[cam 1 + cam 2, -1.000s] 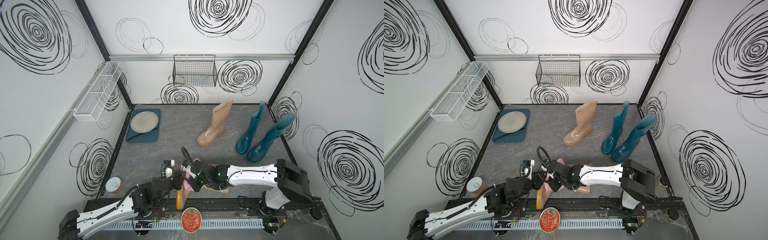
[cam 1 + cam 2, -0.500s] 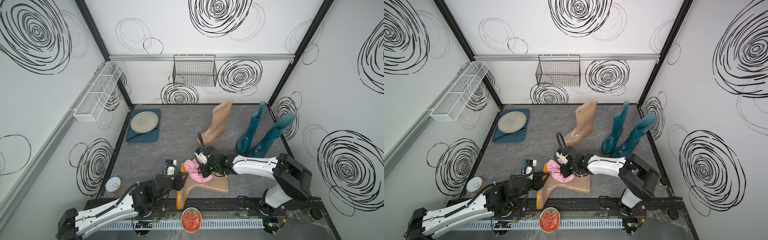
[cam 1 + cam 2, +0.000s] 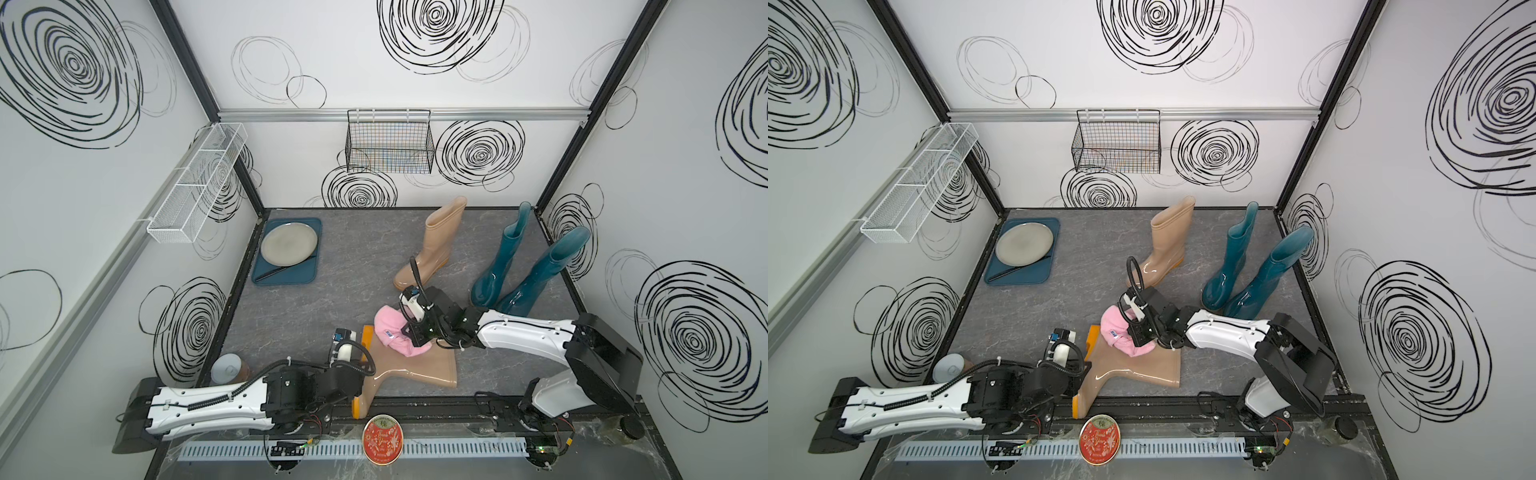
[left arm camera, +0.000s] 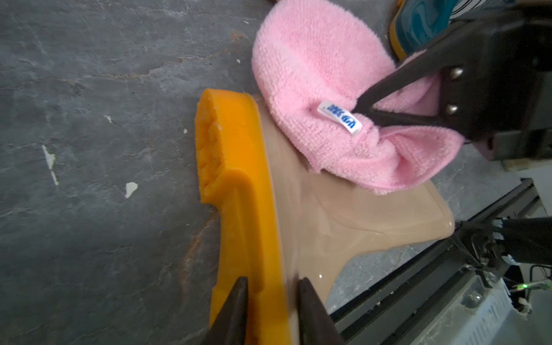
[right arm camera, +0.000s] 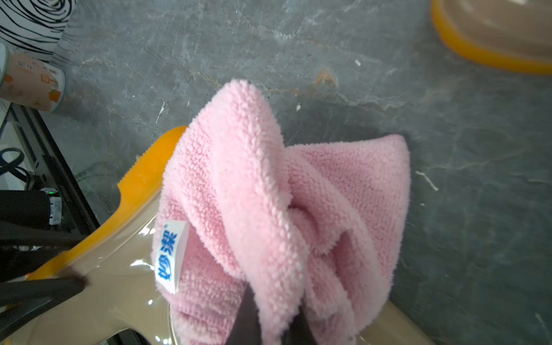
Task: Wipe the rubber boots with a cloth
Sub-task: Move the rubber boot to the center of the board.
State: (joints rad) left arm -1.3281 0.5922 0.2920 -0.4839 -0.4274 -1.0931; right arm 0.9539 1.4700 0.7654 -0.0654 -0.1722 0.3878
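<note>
We're reading blue 妙潔 on the white tag [image 5: 171,257] of the pink cloth [image 5: 257,179], and we're failing to read the print on the cup [image 5: 33,80].

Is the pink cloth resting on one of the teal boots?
No, the cloth lies on the tan boot lying on its side.

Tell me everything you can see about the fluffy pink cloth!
The cloth is a fluffy pink terry towel that looks soft, with a small white tag printed in blue. It is bunched into folds, not spread flat. The right gripper is shut on it, pinching it close to the tag. The cloth rests on the tan boot lying on its side, and one part sticks out past the boot's edge.
</note>
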